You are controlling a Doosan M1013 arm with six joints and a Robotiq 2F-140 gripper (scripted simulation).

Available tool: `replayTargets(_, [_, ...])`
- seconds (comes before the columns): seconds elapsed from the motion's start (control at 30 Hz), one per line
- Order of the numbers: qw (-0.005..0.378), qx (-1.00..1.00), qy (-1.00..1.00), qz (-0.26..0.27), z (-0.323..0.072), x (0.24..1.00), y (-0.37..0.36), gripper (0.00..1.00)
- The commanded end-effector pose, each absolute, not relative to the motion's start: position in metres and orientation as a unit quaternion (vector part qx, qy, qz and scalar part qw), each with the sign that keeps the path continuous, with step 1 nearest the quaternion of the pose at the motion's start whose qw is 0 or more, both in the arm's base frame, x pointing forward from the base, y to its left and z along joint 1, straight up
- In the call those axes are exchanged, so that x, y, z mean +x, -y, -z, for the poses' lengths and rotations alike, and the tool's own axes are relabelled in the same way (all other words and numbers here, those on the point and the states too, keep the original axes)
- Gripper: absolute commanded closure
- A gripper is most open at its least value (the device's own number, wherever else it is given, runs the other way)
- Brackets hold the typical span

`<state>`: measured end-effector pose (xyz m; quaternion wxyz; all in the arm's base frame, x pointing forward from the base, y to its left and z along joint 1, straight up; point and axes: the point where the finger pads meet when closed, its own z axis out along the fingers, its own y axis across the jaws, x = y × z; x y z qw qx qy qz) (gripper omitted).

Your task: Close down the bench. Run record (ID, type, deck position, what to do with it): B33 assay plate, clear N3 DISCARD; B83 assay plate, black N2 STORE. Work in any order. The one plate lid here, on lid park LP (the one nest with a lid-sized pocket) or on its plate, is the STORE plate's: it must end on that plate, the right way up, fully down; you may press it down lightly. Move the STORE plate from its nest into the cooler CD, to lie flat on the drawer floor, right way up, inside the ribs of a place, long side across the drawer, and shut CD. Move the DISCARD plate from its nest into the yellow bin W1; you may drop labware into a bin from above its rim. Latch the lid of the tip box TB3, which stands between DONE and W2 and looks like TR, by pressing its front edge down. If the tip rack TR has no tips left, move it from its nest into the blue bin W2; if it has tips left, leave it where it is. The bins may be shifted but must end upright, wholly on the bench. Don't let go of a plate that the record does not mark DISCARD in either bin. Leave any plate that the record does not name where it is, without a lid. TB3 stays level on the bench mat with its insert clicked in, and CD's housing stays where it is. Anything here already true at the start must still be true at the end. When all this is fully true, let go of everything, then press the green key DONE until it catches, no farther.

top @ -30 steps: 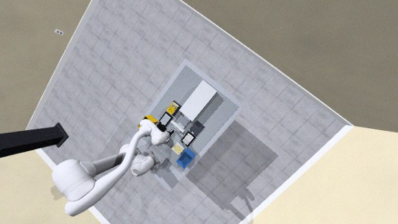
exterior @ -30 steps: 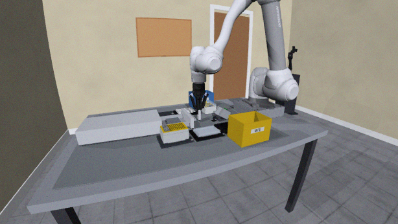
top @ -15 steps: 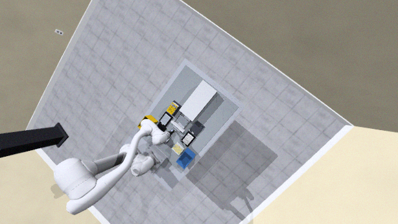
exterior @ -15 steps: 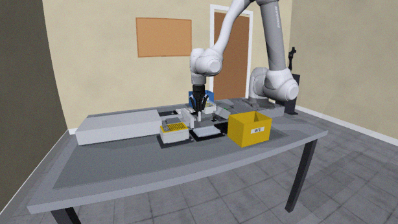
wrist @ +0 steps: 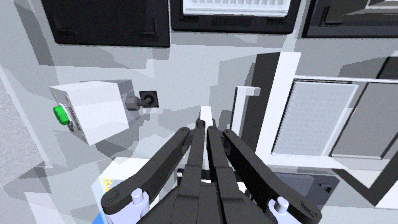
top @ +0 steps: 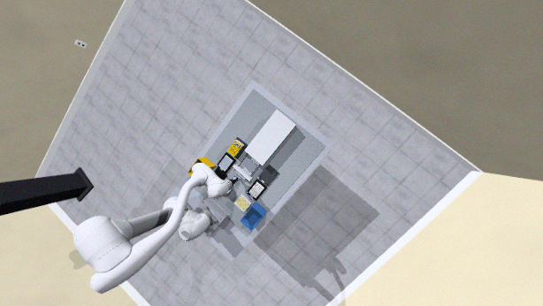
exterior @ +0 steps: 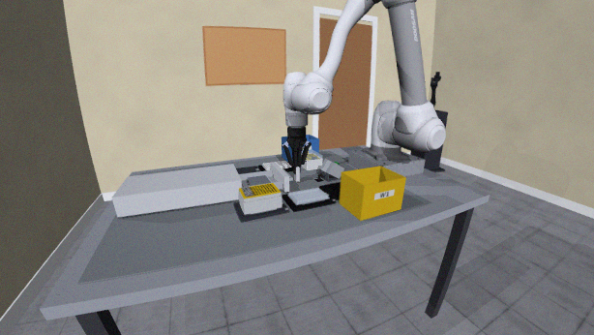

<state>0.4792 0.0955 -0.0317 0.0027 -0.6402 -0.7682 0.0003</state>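
Note:
My gripper is shut and empty, pointing down at the bench. In the wrist view it hangs between the white box with the green key DONE on its left and the handle of the open cooler drawer CD on its right. A pale grey rectangle lies in the drawer; I cannot tell what it is. The clear plate sits in its nest at the top edge. The tip box TB3 is partly hidden under my fingers. The yellow bin W1 stands at the bench front.
The cooler housing lies at the left. The tip rack TR with a yellow top stands beside it. The blue bin W2 is behind my gripper. An empty black nest is at the upper left.

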Motion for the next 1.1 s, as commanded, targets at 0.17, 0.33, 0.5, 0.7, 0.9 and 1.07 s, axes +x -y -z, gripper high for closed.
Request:
replayTargets(0.17, [0.003, -0.640, 0.768, 0.000, 0.032, 0.479, -0.096, 1.00])
replayTargets(0.33, [0.003, -0.640, 0.768, 0.000, 0.032, 0.479, -0.096, 1.00])
replayTargets(0.5, [0.003, -0.640, 0.768, 0.000, 0.032, 0.479, -0.096, 1.00])
replayTargets(0.7, [0.003, -0.640, 0.768, 0.000, 0.032, 0.482, -0.096, 1.00])
replayTargets(0.9, [0.003, -0.640, 0.768, 0.000, 0.032, 0.487, -0.097, 1.00])
replayTargets(1.07, [0.003, -0.640, 0.768, 0.000, 0.032, 0.494, -0.098, 1.00])
